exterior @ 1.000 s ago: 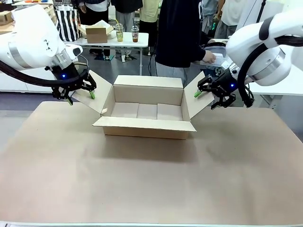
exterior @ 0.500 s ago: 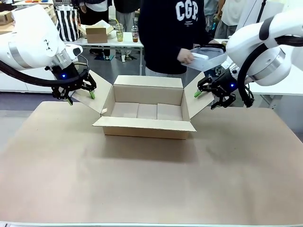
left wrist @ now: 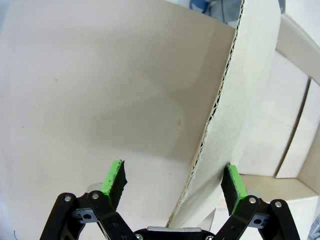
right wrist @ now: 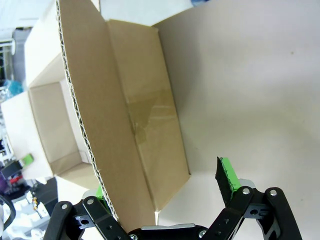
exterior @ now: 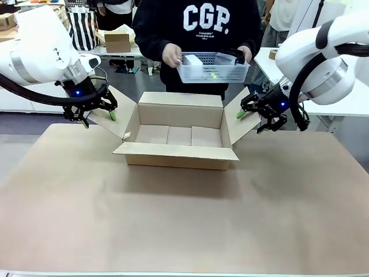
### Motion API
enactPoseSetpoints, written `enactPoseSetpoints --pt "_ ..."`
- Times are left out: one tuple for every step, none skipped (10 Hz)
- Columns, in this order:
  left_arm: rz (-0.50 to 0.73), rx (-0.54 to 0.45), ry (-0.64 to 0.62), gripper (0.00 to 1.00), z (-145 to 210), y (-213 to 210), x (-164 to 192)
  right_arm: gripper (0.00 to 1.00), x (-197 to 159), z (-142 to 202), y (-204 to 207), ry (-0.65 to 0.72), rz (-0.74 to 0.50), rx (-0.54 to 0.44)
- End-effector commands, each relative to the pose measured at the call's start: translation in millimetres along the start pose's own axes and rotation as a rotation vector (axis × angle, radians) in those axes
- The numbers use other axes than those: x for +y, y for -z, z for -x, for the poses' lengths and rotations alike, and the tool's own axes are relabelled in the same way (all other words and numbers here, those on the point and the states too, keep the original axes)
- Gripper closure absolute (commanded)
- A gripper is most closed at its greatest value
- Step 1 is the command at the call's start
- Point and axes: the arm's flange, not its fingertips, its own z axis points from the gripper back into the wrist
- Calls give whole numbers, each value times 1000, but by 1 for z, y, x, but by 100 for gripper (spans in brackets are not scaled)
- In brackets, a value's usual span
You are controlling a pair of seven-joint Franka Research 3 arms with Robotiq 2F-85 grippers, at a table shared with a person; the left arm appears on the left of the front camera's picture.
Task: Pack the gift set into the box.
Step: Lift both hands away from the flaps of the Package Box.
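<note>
Seeing the box open on the counter, I have left jaws wide astride its left flap, right jaws wide astride the right flap; a person holds a basket behind it.

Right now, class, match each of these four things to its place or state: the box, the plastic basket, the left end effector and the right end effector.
Column one:
1. box
2. basket
3. left end effector
4. right end effector

Column two:
A. held in the person's hands, above the far side of the carton
B. open, fingers either side of the right flap
C. standing on the table, top flaps spread open
D. open, fingers either side of the left flap

Pairs: 1-C, 2-A, 3-D, 4-B
</note>
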Motion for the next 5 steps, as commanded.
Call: enactPoseSetpoints --pt "-13 0 -12 0 1 -2 -1 0 3 -2 1 13 15 -1" --pt "-13 0 -12 0 1 -2 -1 0 3 -2 1 13 15 -1" --pt "-13 0 -12 0 1 -2 -1 0 3 -2 1 13 15 -1" --pt "-13 0 -12 0 1 -2 -1 0 3 -2 1 13 15 -1" --pt "-13 0 -12 0 1 -2 -1 0 3 -2 1 13 15 -1"
